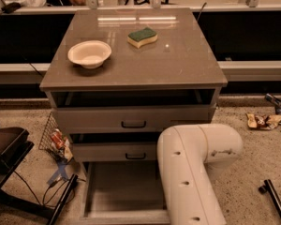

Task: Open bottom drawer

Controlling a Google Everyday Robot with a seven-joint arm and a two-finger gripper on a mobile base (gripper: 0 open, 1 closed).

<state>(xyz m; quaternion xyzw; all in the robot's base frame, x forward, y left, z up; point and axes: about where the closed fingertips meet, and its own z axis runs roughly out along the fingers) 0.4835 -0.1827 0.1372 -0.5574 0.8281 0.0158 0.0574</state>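
The grey cabinet point(131, 69) has three drawers. The bottom drawer point(124, 191) stands pulled far out toward me, and its pale grey inside shows with nothing in it. Its front and handle are cut off by the lower edge of the view. The middle drawer point(112, 152) and the top drawer point(98, 118) each stand slightly out, with small black bar handles. My white arm point(192, 172) reaches down over the right side of the open bottom drawer. My gripper is out of view, behind the arm.
A cream bowl point(89, 53) and a green-and-yellow sponge point(142, 36) lie on the cabinet top. A black stand with cables point(18, 172) is on the floor at left, with litter point(58, 142) beside the cabinet. Wrappers point(262, 121) and a black bar point(274, 200) lie at right.
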